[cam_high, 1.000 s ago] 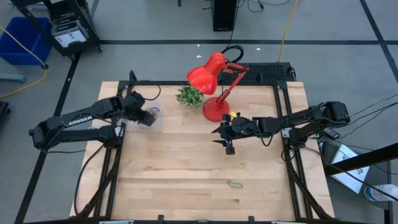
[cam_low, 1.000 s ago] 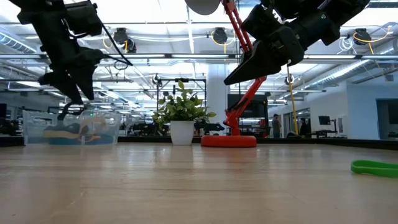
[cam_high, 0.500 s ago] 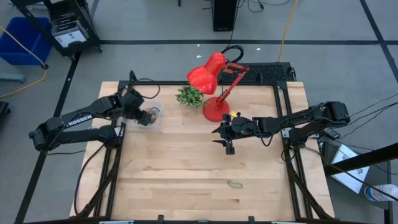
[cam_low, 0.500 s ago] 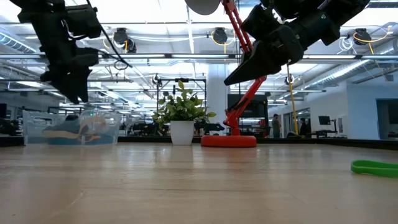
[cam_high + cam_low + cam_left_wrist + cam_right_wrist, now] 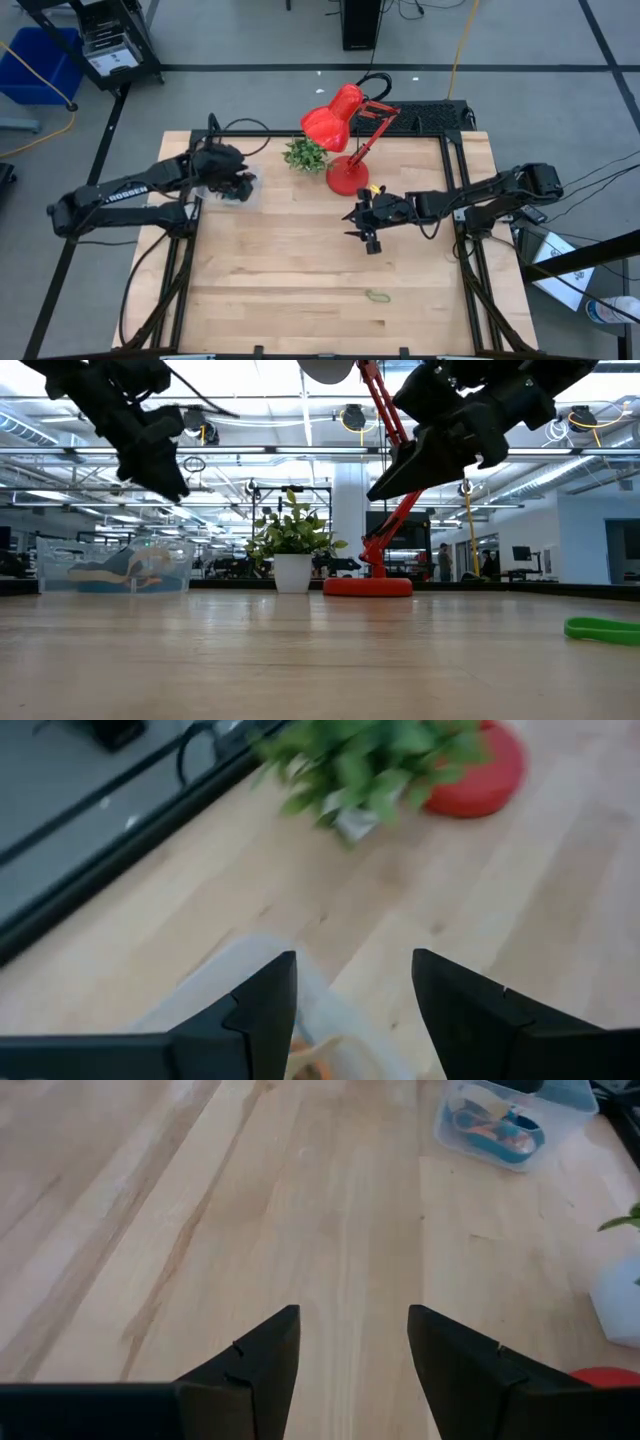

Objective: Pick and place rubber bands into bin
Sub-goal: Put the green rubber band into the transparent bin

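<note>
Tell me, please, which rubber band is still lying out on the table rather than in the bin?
The green rubber band, alone on the table's near side; the others lie in the clear bin.

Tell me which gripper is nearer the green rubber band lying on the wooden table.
Right. The right gripper hovers mid-table, behind the green rubber band; the left gripper is over the clear plastic bin, far off.

The left pincer (image 5: 240, 186) hangs raised at the bench's (image 5: 300, 280) far left with fingers parted and empty, while the right pincer (image 5: 368, 240), likewise parted and empty, hovers above the middle.
</note>
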Tool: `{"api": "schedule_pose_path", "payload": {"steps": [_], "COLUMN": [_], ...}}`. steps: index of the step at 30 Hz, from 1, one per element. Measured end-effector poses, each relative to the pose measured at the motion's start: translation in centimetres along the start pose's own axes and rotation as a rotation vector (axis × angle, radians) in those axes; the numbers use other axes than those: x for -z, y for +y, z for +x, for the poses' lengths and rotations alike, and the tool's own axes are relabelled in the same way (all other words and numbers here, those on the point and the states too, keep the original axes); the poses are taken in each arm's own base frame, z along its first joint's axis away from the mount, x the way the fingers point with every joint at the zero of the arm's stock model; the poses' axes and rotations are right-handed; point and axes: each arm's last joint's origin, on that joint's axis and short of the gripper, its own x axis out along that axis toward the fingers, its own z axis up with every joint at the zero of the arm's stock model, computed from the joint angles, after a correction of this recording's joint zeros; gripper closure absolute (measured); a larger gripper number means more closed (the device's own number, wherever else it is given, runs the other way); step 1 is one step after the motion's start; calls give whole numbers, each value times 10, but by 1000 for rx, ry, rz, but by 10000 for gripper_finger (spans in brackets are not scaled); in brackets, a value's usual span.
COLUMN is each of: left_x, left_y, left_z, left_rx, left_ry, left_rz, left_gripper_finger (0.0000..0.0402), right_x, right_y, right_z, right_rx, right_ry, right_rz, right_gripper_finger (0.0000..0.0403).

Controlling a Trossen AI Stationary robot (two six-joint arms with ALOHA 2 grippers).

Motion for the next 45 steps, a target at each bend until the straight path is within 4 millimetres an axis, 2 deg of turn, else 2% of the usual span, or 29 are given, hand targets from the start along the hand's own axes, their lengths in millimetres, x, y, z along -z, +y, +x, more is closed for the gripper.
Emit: {"api": "schedule_pose_path", "payload": {"steps": [6,12,20,24,30,37,41,45], "left_x": [0,9,22,22,23,22,22,22], "left_y": [-19,-40,-63,-69,-72,-72,-72,-72], "left_z": [6,14,11,7,5,5,5,5], "left_rx": [104,235,386,412,430,429,429,429], "left_ry": [-141,-306,-336,-364,-374,-374,-374,-374], "left_rz": [87,187,258,269,276,276,276,276], "left_gripper_finger": [194,191,188,188,188,188,188,188], "right_x": [0,1,0,-2,-6,-29,-37,-34], "right_y": [3,4,3,6,21,44,59,75], "right_z": [0,0,0,0,-2,-16,-24,-29], "right_rx": [-11,-12,-11,-16,-69,-64,-98,-118], "right_ry": [7,12,7,-16,37,191,223,280], "right_rz": [-7,-7,61,-4,-111,-102,1,122], "right_gripper_finger": [222,222,222,222,222,222,222,222]}}
